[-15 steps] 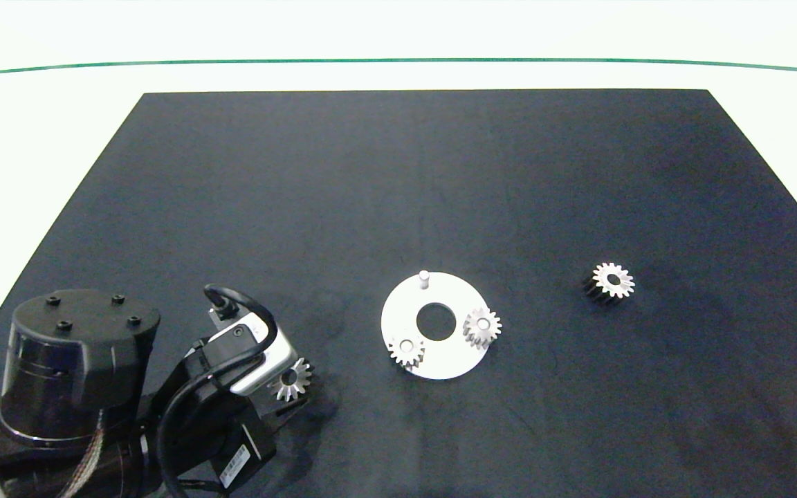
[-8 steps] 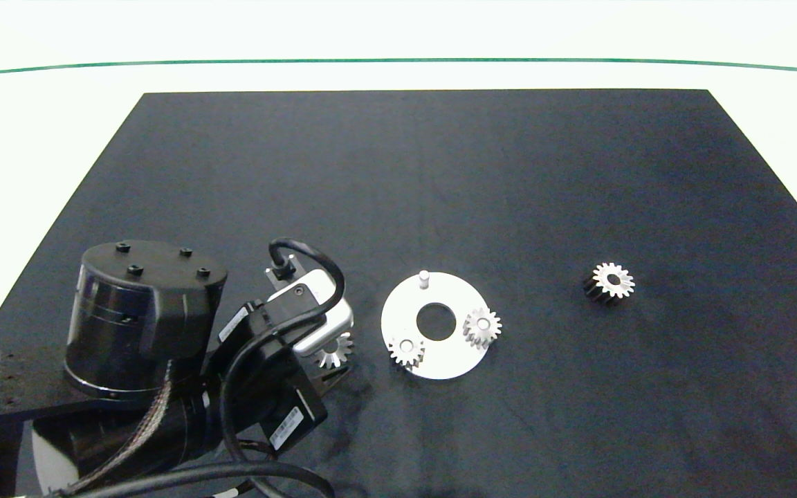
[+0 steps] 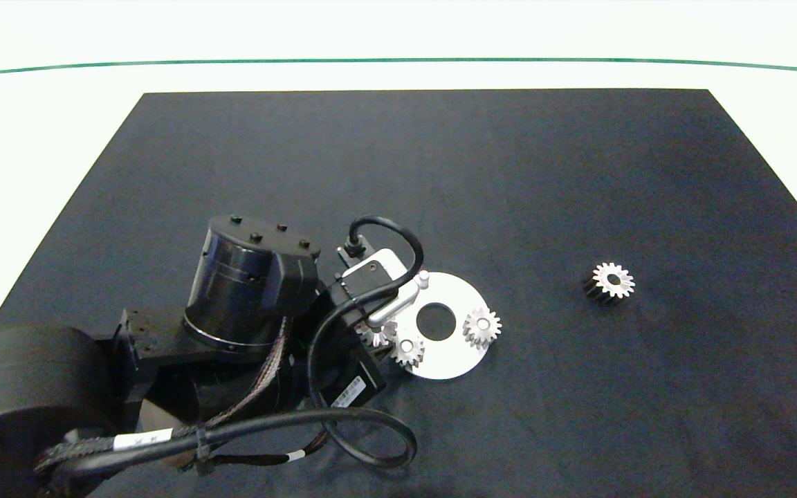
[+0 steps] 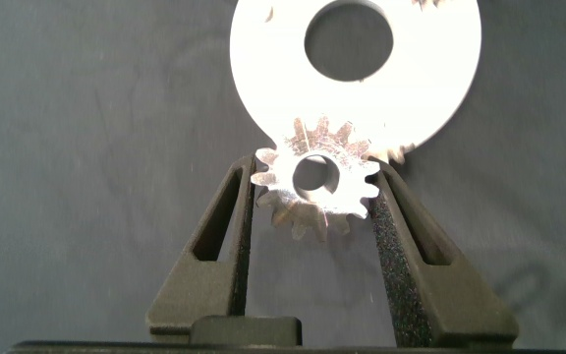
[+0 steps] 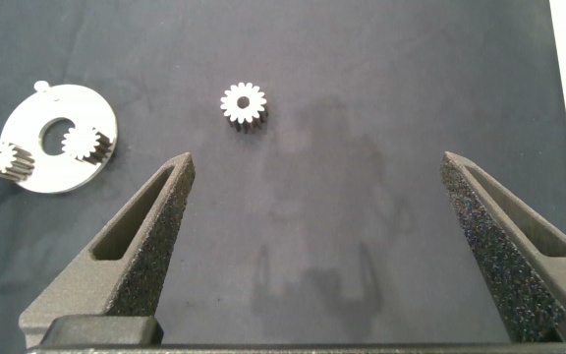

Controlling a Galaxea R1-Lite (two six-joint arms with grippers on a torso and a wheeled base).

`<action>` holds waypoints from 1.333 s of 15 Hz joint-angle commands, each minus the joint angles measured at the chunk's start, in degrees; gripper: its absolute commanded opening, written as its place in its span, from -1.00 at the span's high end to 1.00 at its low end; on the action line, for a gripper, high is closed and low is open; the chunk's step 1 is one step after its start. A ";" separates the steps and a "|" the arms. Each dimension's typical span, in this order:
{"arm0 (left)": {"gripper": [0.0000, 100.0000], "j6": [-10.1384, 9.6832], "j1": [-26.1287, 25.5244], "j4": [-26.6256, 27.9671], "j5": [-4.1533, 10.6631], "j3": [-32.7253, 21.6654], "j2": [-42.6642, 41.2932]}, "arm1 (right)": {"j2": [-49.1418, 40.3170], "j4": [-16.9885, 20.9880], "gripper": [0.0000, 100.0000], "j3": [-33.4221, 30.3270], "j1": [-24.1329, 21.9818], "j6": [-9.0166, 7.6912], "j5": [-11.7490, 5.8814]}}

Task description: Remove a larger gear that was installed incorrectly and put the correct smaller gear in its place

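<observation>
My left gripper [image 4: 312, 187] is shut on the smaller gear [image 4: 312, 179], a silver spur gear with a round bore, held flat between the two dark fingers [image 4: 232, 231]. In the head view this gear [image 3: 376, 335] hangs at the left edge of the round white plate [image 3: 450, 361], under the wrist. The plate carries two small gears [image 3: 407, 350] [image 3: 481, 326] and a bare peg [image 3: 423, 278]. The larger gear [image 3: 609, 282] lies alone on the mat to the right. My right gripper [image 5: 317, 162] is open above the mat, with the larger gear [image 5: 244, 103] ahead of it.
Everything sits on a black mat [image 3: 405, 173] laid over a white table. The left arm's bulky joint [image 3: 250, 283] and looping cables [image 3: 364, 436] cover the mat's front left. The right arm is outside the head view.
My left arm has moved right and away from the front edge, carrying the smaller gear from the mat's front left to the plate's left edge. The plate, its gears and the larger gear stayed put.
</observation>
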 commanded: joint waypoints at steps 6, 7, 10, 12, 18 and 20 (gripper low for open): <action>0.50 0.23 -0.12 12.00 1.32 -15.49 6.50 | -0.10 0.32 -1.00 0.09 0.24 0.03 -0.09; 0.50 0.23 -0.21 12.00 1.32 -16.02 7.47 | -0.10 0.32 -1.00 0.17 0.24 0.12 -0.09; 0.50 0.23 -0.47 12.00 1.32 -19.27 10.37 | -0.10 0.32 -1.00 0.61 0.33 0.12 -0.09; 0.50 0.23 -0.65 12.18 1.32 -21.55 11.69 | -0.10 0.32 -1.00 0.61 0.33 0.20 -0.01; 0.50 1.72 -0.29 12.88 2.37 -25.77 15.29 | -0.19 0.32 -1.00 0.70 0.42 0.20 -0.01; 0.50 1.63 -0.29 12.97 2.37 -27.79 16.08 | -0.19 0.32 -1.00 0.70 0.42 0.20 -0.01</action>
